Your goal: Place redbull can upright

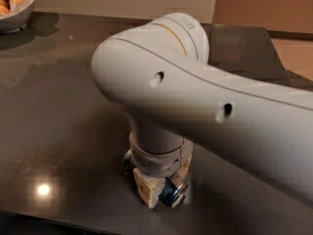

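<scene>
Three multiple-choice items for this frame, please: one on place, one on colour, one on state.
1. Where is the bowl?
A. at the far-left corner of the table
B. at the near edge
C. on the floor

2. What colour shows on the redbull can?
A. green
B. blue
C. yellow

3. What state is the can in?
A. standing free
B. between the gripper's fingers
C. lying in the bowl

Answers:
1 A: the bowl sits at the top-left table edge.
2 B: blue shows beside its silver end.
3 B: the gripper, low over the near table edge, is closing on it.
</scene>
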`<state>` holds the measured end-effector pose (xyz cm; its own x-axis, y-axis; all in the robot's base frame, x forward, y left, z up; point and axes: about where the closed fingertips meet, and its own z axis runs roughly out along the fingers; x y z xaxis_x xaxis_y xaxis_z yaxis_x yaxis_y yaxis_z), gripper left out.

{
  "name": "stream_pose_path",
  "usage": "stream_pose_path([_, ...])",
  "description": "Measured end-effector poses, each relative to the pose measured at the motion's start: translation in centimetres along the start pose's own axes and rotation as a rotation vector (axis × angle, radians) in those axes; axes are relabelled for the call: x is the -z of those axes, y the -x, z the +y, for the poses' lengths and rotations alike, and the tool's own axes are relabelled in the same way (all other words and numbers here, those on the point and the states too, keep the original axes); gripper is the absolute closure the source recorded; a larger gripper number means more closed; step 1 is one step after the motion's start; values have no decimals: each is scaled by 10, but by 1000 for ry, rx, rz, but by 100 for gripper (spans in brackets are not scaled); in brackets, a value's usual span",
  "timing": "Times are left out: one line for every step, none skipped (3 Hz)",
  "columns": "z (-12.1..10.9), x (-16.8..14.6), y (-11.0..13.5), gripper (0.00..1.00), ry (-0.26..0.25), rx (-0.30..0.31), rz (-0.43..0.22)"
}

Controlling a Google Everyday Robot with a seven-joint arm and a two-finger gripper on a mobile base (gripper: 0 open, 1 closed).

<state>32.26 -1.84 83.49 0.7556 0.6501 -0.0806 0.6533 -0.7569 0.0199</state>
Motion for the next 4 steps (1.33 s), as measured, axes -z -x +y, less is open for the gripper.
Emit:
stream_pose_path([3, 3, -4, 64, -9, -41, -10])
stream_pose_path([4, 14, -9, 88, -58, -112, -22])
stream_pose_path([4, 33, -17, 100, -182, -218, -52])
stream_pose_path([-3, 59, -26, 100, -311, -326, -44])
